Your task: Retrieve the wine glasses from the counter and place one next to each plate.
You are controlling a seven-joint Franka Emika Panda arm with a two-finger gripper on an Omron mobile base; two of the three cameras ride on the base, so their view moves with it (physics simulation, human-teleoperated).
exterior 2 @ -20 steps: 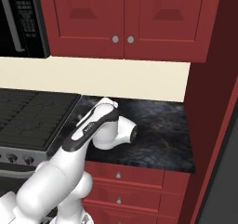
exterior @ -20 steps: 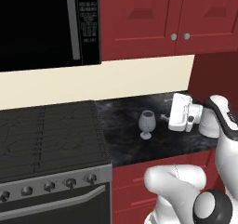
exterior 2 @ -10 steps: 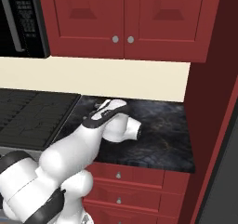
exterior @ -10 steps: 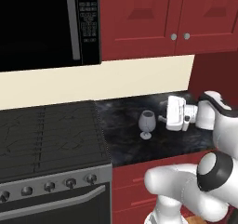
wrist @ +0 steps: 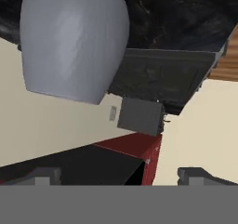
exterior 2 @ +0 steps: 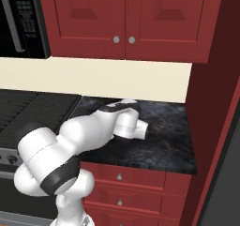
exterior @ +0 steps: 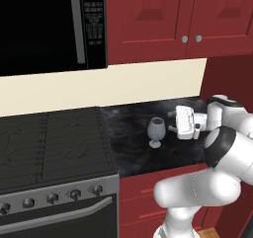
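One grey translucent wine glass point(exterior: 156, 132) stands upright on the black marbled counter point(exterior: 131, 148), a little right of the stove. My gripper point(exterior: 171, 121) is level with the glass bowl, just to its right, pointing at it with the jaws open and nothing between them. In the hand view the glass bowl point(wrist: 74, 42) looms large at the upper left, above the left one of the wide-apart fingertips point(wrist: 44, 174) and off the gripper's point(wrist: 118, 176) centre line. In the right base view my arm hides the glass over the counter point(exterior 2: 164, 136).
A black gas stove point(exterior: 54, 148) borders the counter on the left, with a microwave point(exterior: 44, 24) above it. Red wall cabinets point(exterior: 163, 19) hang overhead. A tall red side panel point(exterior 2: 211, 94) closes the counter's right end. Drawers point(exterior 2: 136, 183) sit below.
The hand has slid a little left toward the glass, staying open. The elbow has swung higher and forward. The glass has not moved.
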